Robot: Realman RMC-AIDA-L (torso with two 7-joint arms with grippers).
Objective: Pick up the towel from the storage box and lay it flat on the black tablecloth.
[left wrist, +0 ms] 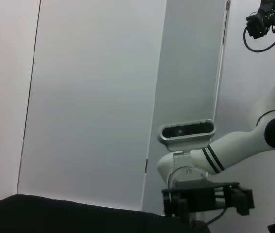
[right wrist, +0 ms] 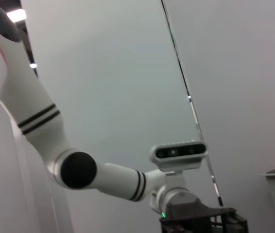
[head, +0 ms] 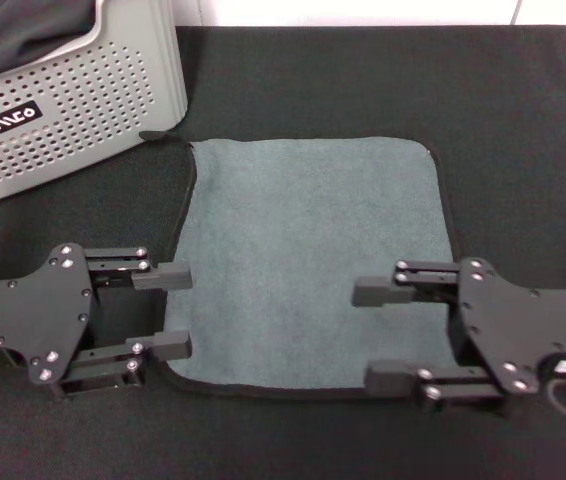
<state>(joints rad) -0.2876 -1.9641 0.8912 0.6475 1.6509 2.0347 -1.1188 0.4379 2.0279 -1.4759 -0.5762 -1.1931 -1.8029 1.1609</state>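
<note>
— On the desk, what is the towel's condition?
— Towel (head: 313, 260) lies flat on the black tablecloth (head: 523, 150), grey-green side up, thin black trim, rounded corners.
— Any markings?
— Storage box (head: 73, 110), far left, carries a black label (head: 5, 122) with white letters, not legible.
— Claws?
— Left claw (head: 168, 312) at the near-left edge, right claw (head: 383, 335) over the near-right part; both spread open, holding nothing.

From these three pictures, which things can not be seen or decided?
- Towel underside: hidden in the head view, since it lies flat on the black tablecloth.
- Storage box: cut off by the head view's top and left edges; its inside mostly hidden.
- Left gripper and right gripper: both wrist views miss the towel.
</note>
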